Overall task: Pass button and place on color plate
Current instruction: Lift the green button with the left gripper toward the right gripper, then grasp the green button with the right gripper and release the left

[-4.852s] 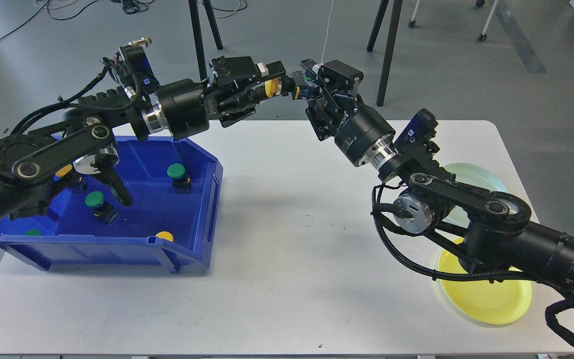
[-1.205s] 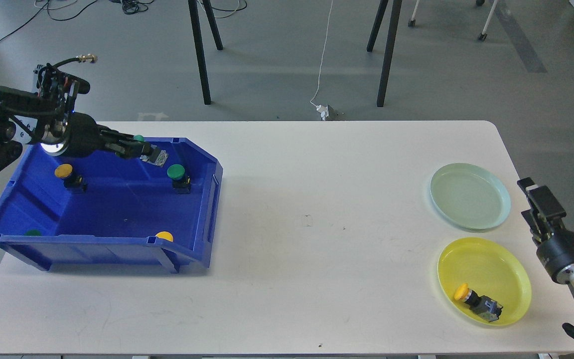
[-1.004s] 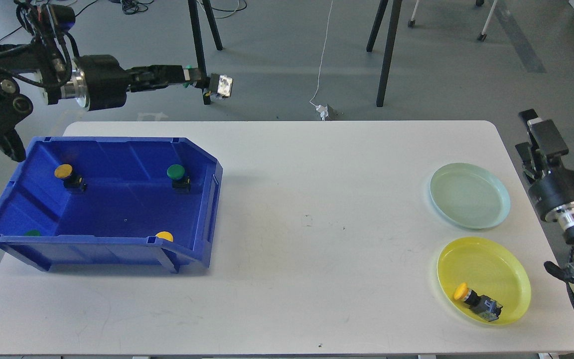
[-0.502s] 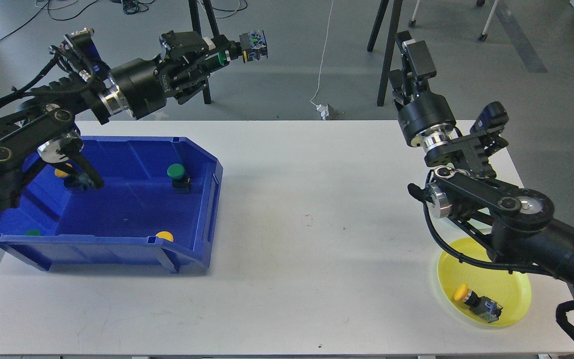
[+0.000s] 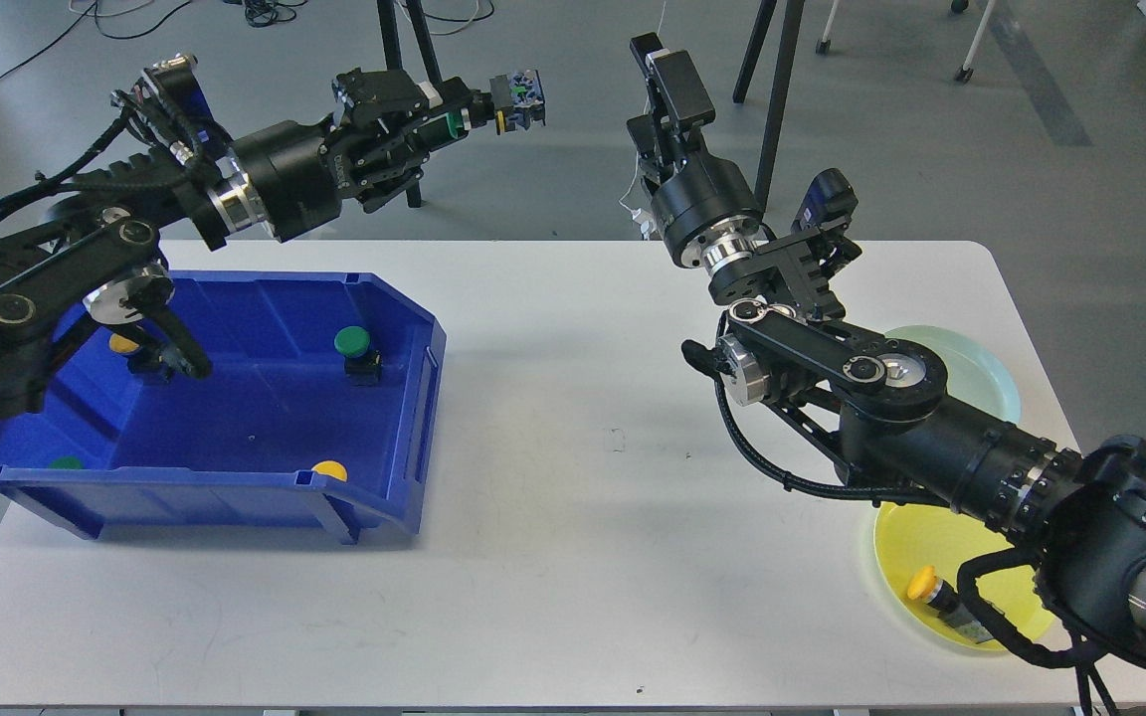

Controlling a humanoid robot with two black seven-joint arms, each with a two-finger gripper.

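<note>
My left gripper [image 5: 472, 111] is raised behind the table's far edge and is shut on a green-capped button [image 5: 519, 98], whose contact block points right. My right gripper [image 5: 670, 72] is raised to the right of it with a gap between them. It is dark and its fingers cannot be told apart. A yellow plate [image 5: 916, 542] at the front right holds a yellow button [image 5: 922, 584]. A pale green plate [image 5: 993, 364] behind it is mostly hidden by my right arm.
A blue bin [image 5: 429, 398] on the left of the white table [image 5: 583, 557] holds a green button [image 5: 353, 343], a yellow button [image 5: 123, 344], another yellow one [image 5: 329, 469] and a green one [image 5: 66, 462]. Chair and stand legs are behind the table.
My left gripper lifted a green button out of the bin and carried it up and right. My right arm has swung up and left towards it, now covering most of the pale green plate.
</note>
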